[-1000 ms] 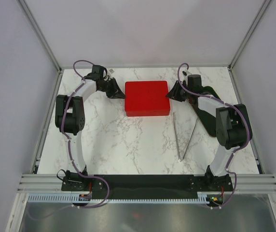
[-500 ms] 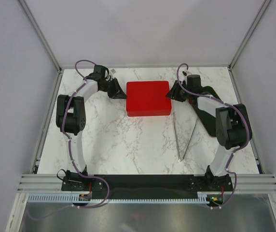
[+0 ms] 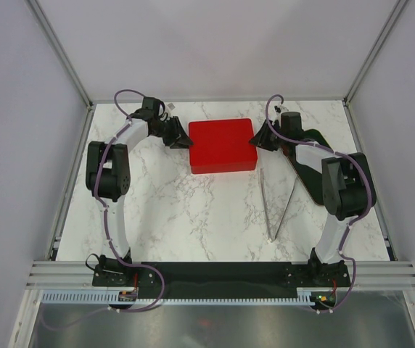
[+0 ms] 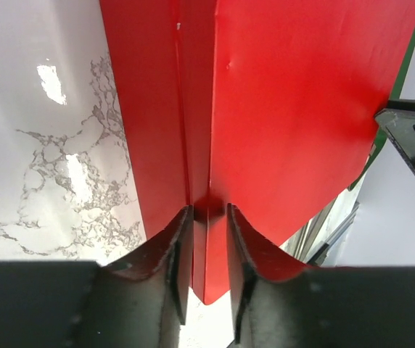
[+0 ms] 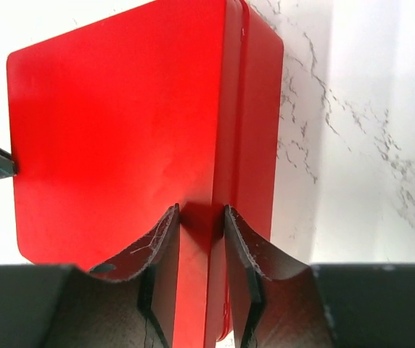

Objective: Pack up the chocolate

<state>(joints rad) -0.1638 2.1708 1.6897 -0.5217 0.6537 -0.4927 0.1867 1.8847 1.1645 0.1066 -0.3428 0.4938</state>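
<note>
L claw (image 4: 207,212): jaws astride the edge of the box (image 4: 294,109), red filling the gap, pads look against it. Clamped or just resting, we can't tell. R claw (image 5: 201,210): same pose on the opp. end, same doubt.

The box sits closed on the table (image 3: 193,210) betw. the two claws, long axis running claw to claw. Each claw is at its own short end, neither nearer. We'd judge any lift or shift needs both ends moved together.

Choc: none in view. We reckon it's inside the box but can't confirm.

Tongs (image 3: 265,203) lie apart from the box, on the R claw's side.

Hidden: box contents & underside. Both wrist views cut off part of the box.
</note>
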